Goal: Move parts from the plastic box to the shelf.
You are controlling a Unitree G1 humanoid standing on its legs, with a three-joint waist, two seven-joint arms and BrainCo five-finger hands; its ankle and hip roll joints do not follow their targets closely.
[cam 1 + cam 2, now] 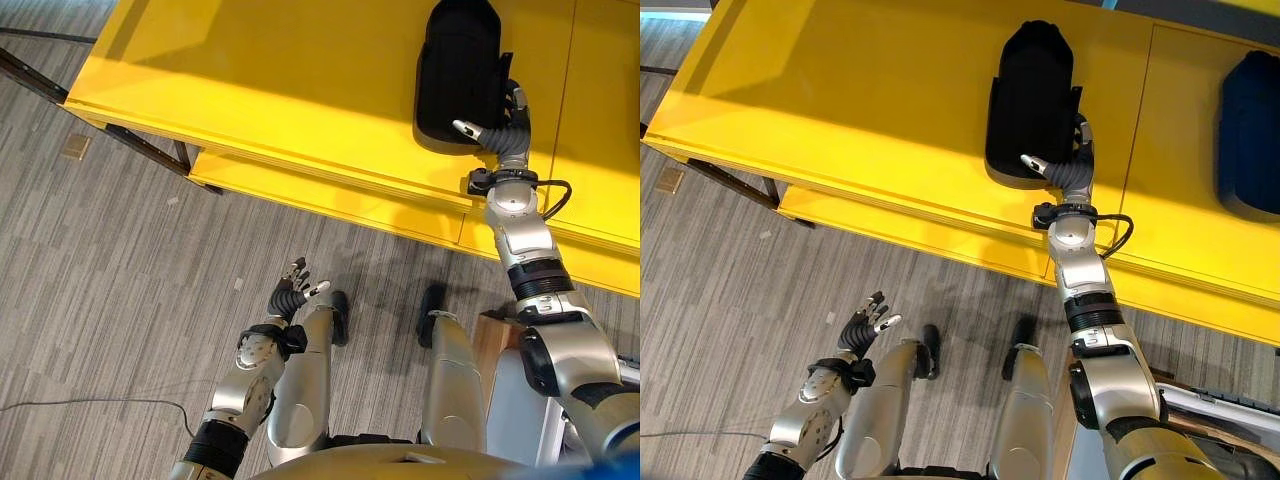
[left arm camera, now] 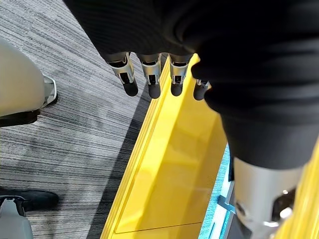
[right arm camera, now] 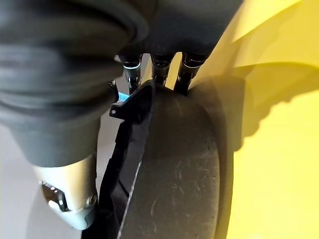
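In the left eye view, the right hand [image 1: 497,128] is open at the near right edge of a black part [image 1: 458,70] lying on the yellow shelf [image 1: 280,90]. The left hand [image 1: 292,291] hangs low over the grey floor [image 1: 110,260], fingers loosely spread.

The right eye view adds a dark blue part [image 1: 1248,135] farther right on the shelf.

In the left wrist view, the fingers [image 2: 128,82] hang relaxed, holding nothing.

In the right wrist view, the fingers [image 3: 130,74] are spread at the black part's rim.

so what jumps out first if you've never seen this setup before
The bright yellow shelf spans the top of both eye views, with a black moulded part lying on it. The right hand is at that part's near end, while the left hand hangs open low over the grey floor.
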